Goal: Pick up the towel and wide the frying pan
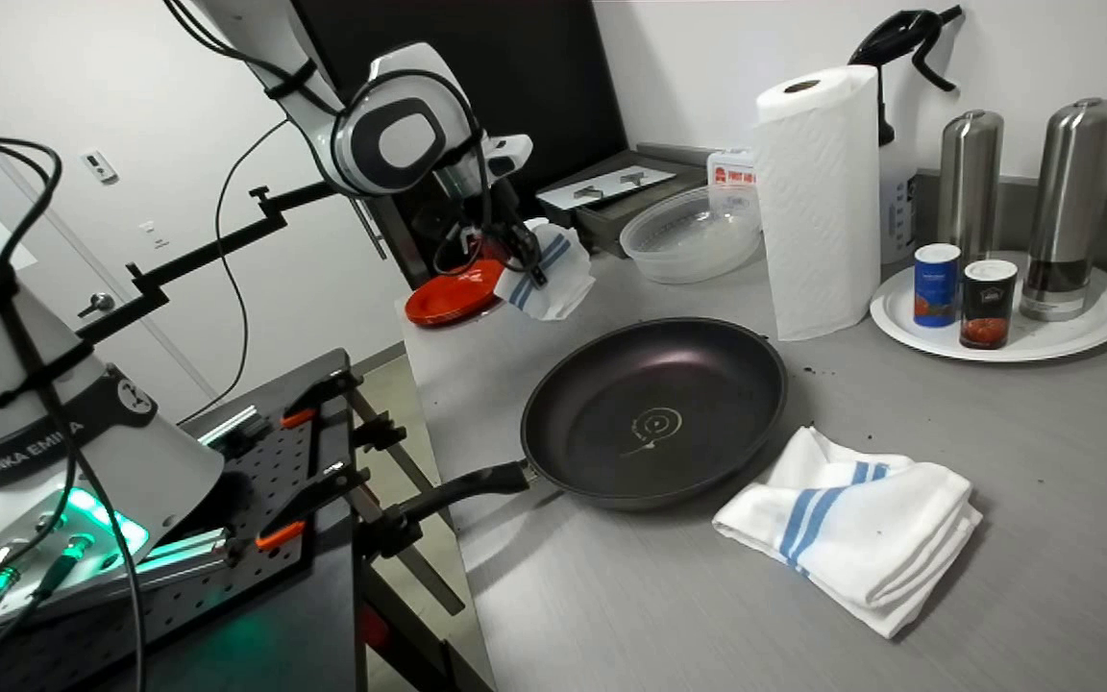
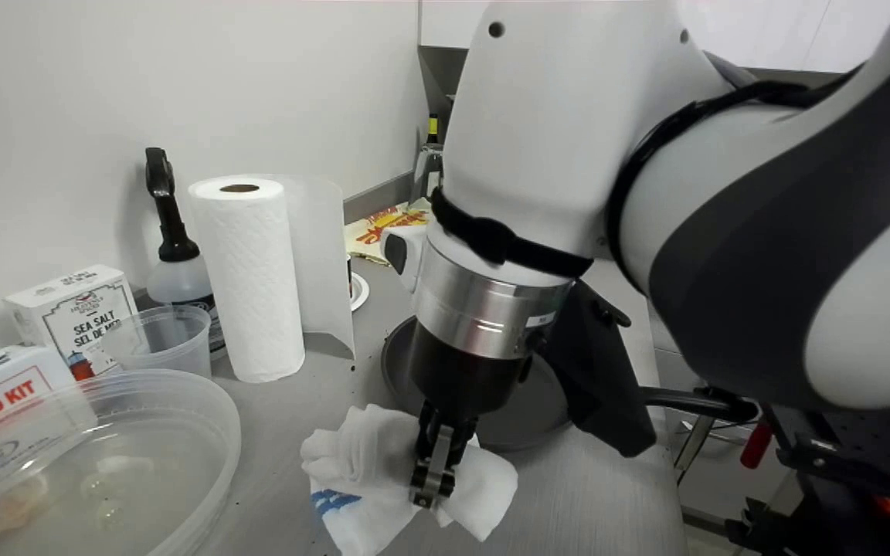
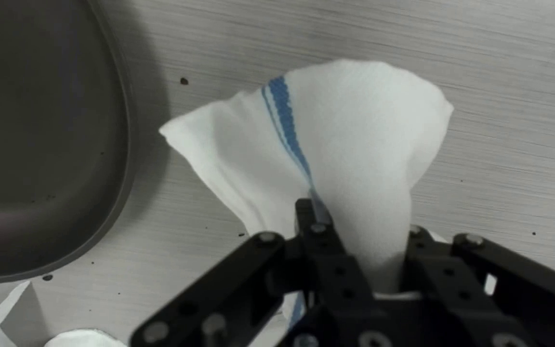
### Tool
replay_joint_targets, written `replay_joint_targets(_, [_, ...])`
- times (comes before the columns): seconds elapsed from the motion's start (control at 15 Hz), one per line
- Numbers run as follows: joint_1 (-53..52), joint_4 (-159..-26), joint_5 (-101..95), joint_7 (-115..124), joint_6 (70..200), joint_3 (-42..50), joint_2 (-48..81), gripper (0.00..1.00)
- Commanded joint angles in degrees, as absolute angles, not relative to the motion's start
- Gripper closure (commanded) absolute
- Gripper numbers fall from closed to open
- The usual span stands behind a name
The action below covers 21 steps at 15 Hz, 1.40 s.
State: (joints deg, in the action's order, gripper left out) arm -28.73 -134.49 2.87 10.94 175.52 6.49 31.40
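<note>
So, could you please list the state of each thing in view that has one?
Gripped dish towel: bunched
Robotiq gripper: closed on that towel
Countertop dish towel: folded
Frying pan: right side up
Paper towel roll: upright, partly unrolled
Large plastic tub: open
Spray bottle: upright
Steel grinders: upright
Base light: glowing green

exterior views: opposed along counter (image 1: 602, 577), angled down, sharing frying pan (image 1: 654, 404) | wrist view: close overhead, facing down

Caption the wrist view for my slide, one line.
The gripper grasps a blue-striped white towel over the gray counter, with part of the dark frying pan showing at left.
</note>
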Motion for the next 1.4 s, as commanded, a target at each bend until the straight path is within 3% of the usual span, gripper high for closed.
replay_joint_targets(0.0, [-25.4, -137.0, 1.2, 10.2, 173.5, 3.5, 27.1, 0.94])
replay_joint_targets(0.73, [-21.8, -139.2, 0.5, 10.4, 173.3, 0.5, 24.0, 0.95])
replay_joint_targets(1.33, [-33.6, -139.9, -9.8, 19.0, 171.8, 23.7, 20.9, 0.95])
